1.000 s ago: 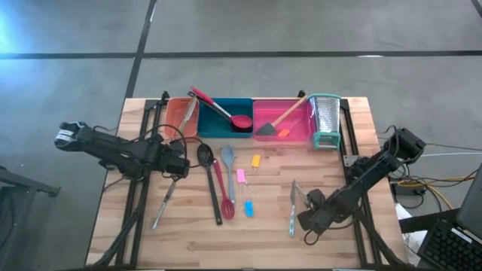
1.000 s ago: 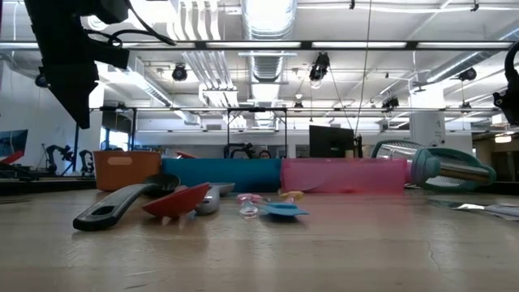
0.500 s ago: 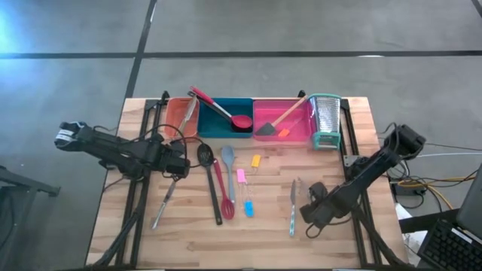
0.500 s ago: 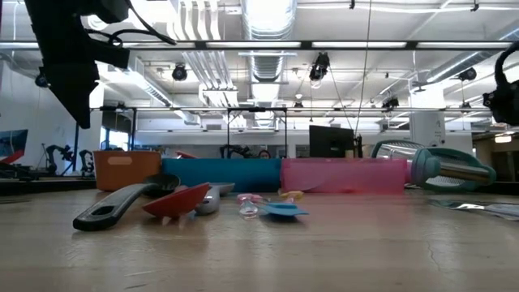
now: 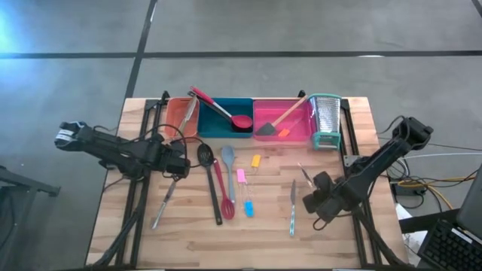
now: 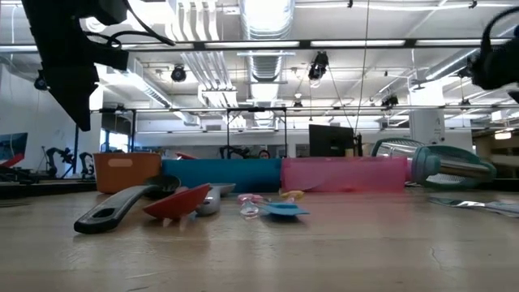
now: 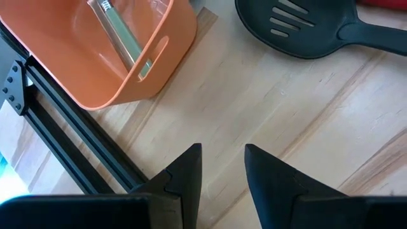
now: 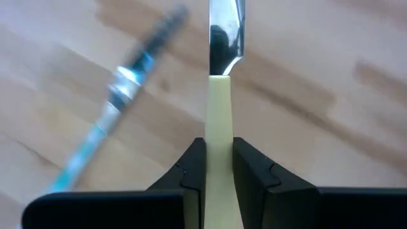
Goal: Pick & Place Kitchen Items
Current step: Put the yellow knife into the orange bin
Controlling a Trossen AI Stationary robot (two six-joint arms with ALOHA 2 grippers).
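High view: trays line the table's far edge as drop spots, utensils lying loose just near of them. Left gripper waits by the orange tray, fingers slightly parted, holding nothing. Right gripper clamps a cream-handled knife by its handle, blade forward, lifted at right for carrying.

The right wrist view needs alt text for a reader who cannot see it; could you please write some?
The right gripper is shut on the cream handle of a knife, its shiny blade pointing away over the wooden table. A blurred blue-handled utensil lies beside it.
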